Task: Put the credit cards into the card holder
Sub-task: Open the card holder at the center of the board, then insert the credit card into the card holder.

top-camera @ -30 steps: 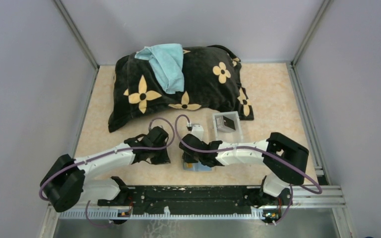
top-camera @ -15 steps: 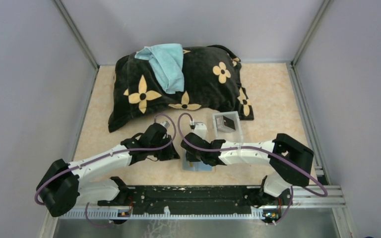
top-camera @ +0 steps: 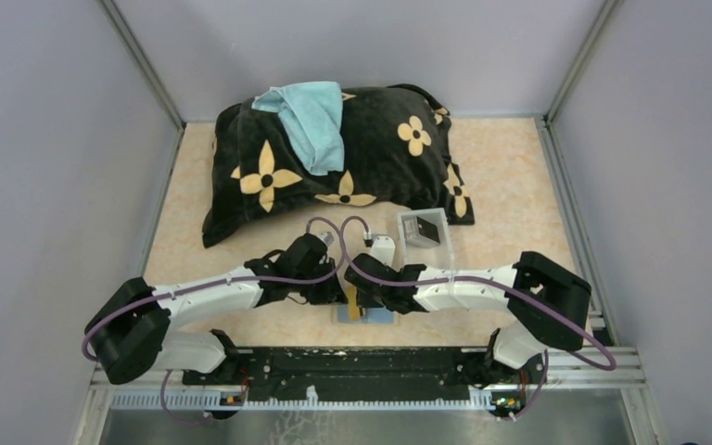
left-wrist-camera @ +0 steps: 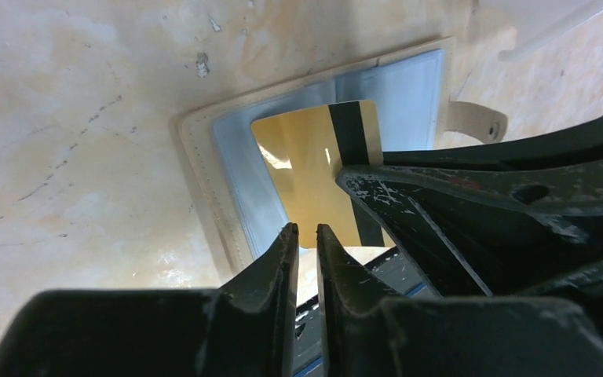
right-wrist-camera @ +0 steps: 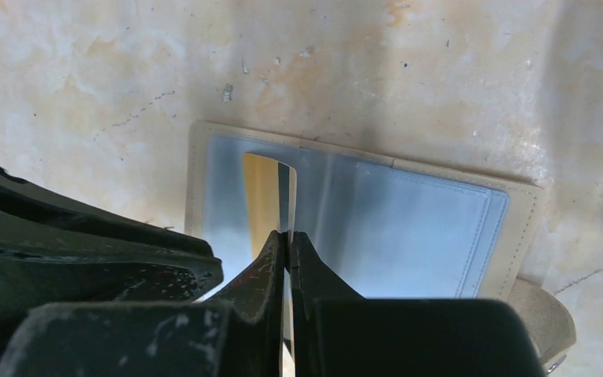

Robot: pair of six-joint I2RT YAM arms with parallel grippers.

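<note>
- Two arms reach inward from the near edge of the table (top-camera: 510, 185), and their ends meet over the holder.
- One holder (right-wrist-camera: 408, 228), tan with a pale blue lining, lies open and flat on the table just ahead of the arm bases. Its snap tab (left-wrist-camera: 471, 119) sticks out from one short side.
- One gold card (left-wrist-camera: 306, 157) with a black stripe across one end is pinched by the right gripper (right-wrist-camera: 287, 239), whose fingers are pressed together on it.
  - From the right wrist the card shows nearly edge-on, running out from between the fingertips.
  - Its far end sits over one half of the holder's lining.
  - Whether that end is inside a slot or only resting on the lining cannot be told.
- One left gripper (left-wrist-camera: 307, 236) is just beside the right gripper, above the holder's left end.
  - Its fingers stand a narrow slit apart, with nothing seen pinched between them.
  - Whether its tips touch the holder cannot be told.
- Some dark cards (top-camera: 424, 232) lie in a clear tray (top-camera: 408, 220), just beyond the holder and to the right. Their count cannot be read.
- One black pillow (top-camera: 371, 158) with tan flower motifs lies across the far side of the table, well apart from the holder.
- One teal cloth (top-camera: 311, 120) is draped over the pillow's left half.
</note>
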